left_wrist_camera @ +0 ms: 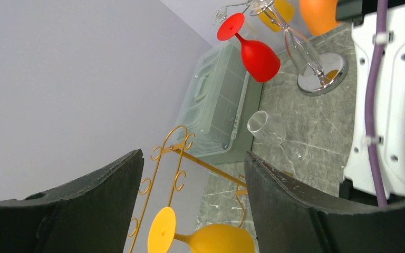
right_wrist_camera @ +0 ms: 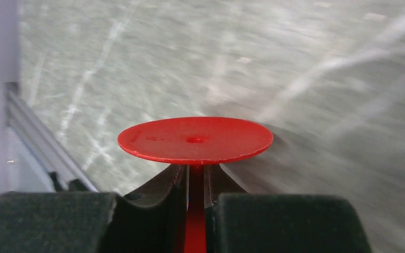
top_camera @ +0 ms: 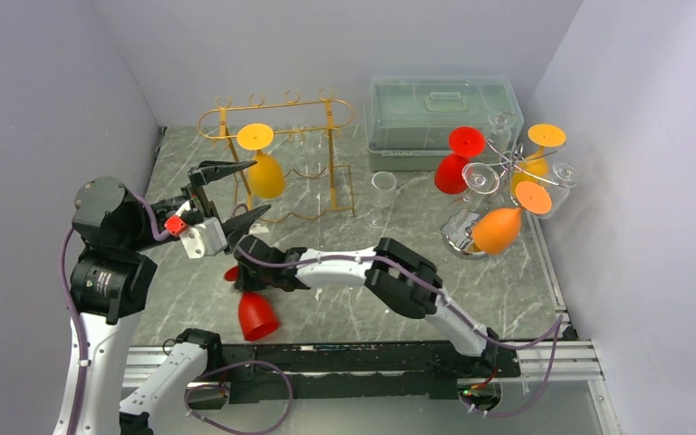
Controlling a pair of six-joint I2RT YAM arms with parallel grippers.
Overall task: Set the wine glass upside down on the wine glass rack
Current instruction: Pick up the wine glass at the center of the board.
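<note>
My right gripper point(top_camera: 243, 276) is shut on the stem of a red wine glass point(top_camera: 256, 314), held sideways low over the near left of the table, bowl toward the arm bases. In the right wrist view its red foot point(right_wrist_camera: 195, 139) sits just beyond my fingertips point(right_wrist_camera: 176, 182). The gold wire wine glass rack point(top_camera: 276, 154) stands at the back left with a yellow glass point(top_camera: 265, 172) hanging on it upside down. My left gripper point(top_camera: 240, 188) is open and empty, just left of the rack; the rack point(left_wrist_camera: 174, 158) and yellow glass point(left_wrist_camera: 211, 240) show between its fingers.
A clear lidded box point(top_camera: 442, 118) stands at the back. A chrome glass tree point(top_camera: 498, 177) at the right holds red, yellow, orange and clear glasses. A clear glass point(top_camera: 382, 195) stands upright near the middle. Grey walls close in on both sides.
</note>
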